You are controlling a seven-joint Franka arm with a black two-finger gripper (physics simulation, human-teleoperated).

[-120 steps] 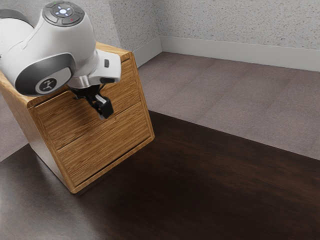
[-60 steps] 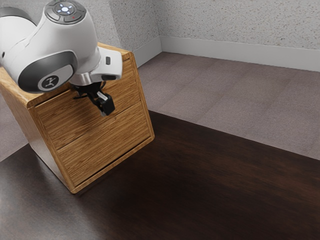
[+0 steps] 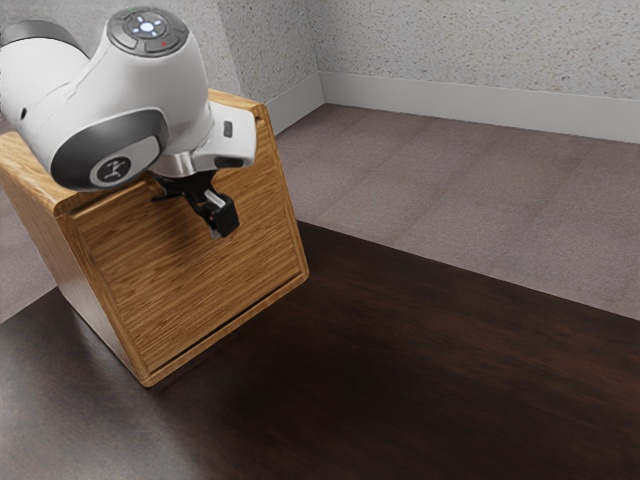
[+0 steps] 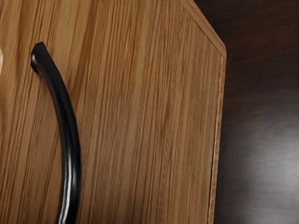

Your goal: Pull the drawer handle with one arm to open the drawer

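Tabletop (image 3: 400, 380) nearest: dark wood, spreading from six o'clock out to three in the exterior view. Further in, at about nine o'clock, at the exterior view's left, a wooden cabinet (image 3: 190, 290), set at an angle with one lower corner pointing toward six.

Hanging before the upper part of its face, the pincer (image 3: 218, 212), black, carried by the white arm (image 3: 110, 110) coming in from ten o'clock. Wide or narrow: cannot tell from either view. Holding the handle or merely close to it: likewise cannot tell.

Seen from the wrist: drawer handle (image 4: 65, 140), a slim black curved bar, fixed at one end to the drawer front (image 4: 140, 116) and bowing away from the grain. Close under the hand, off to one side of the panel's middle.

Judged as the approach or the first of the grasp; no gap between drawer and cabinet to be made out.

Possible trouble from here:
- Closing beside the bar, not around it, then pulling back on nothing.
- Slipping along the smooth curve through gripping near the end and not mid-span.
- Pulling off the drawer's line, given the cabinet's skew, so jamming the slide or dragging the whole cabinet across the tabletop.

Beyond, toward one o'clock, grey floor (image 3: 480, 180); farthest, at twelve, speckled wall (image 3: 480, 40).
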